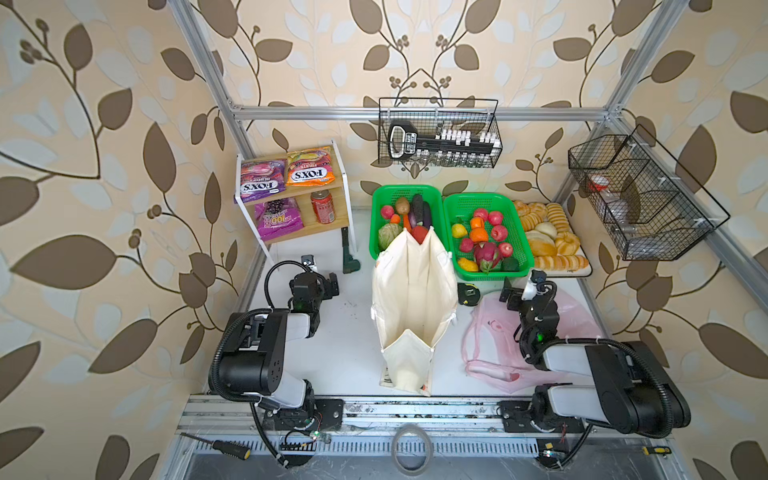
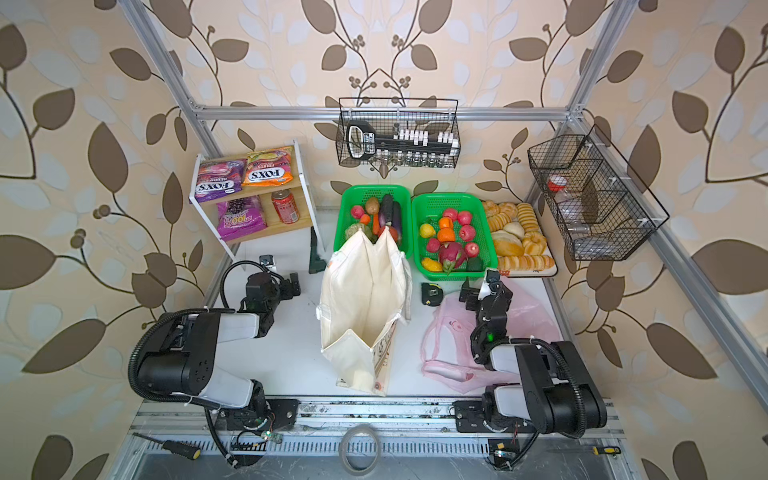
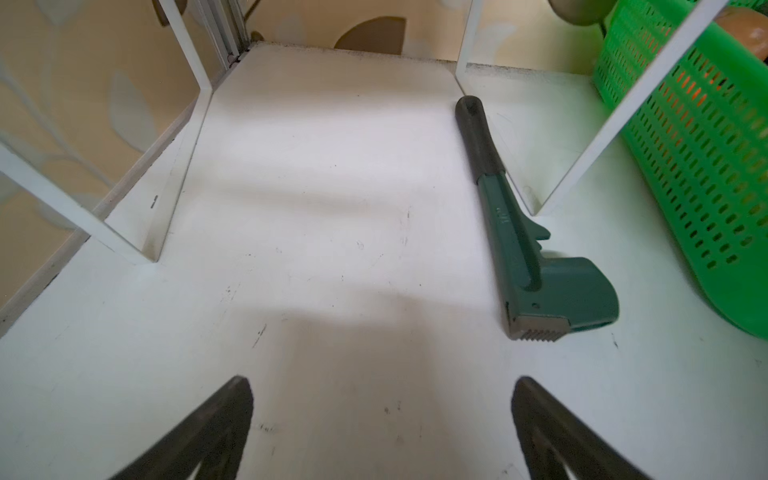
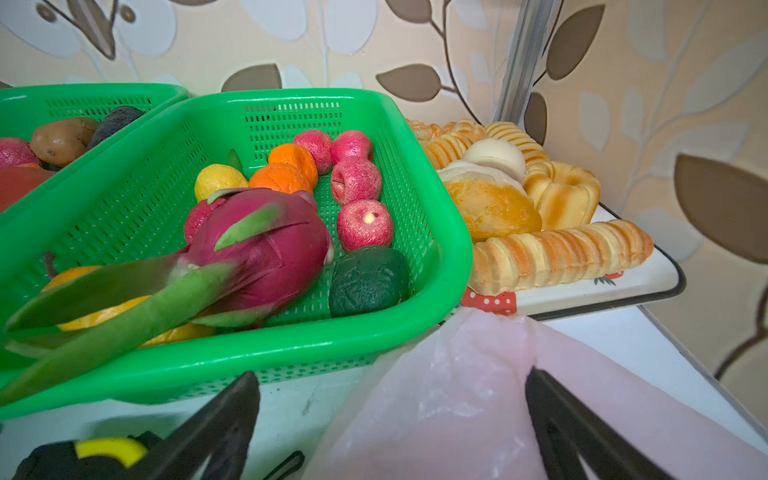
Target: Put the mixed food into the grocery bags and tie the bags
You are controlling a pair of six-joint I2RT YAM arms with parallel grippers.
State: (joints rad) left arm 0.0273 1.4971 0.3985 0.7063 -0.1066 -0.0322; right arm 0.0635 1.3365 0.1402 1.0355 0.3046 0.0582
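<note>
Packing looked unstarted: your left gripper (image 3: 380,382) and right gripper (image 4: 392,380) gaped wide and empty, canvas tote (image 1: 411,299) stood centre, pink bag (image 1: 486,332) lay at four o'clock, orange FOX'S packet (image 1: 309,168) at eleven, potato (image 1: 402,204) at twelve.

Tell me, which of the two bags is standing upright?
The cream cloth bag in the middle, mouth open; the pink plastic bag lies flat beside it.
</note>
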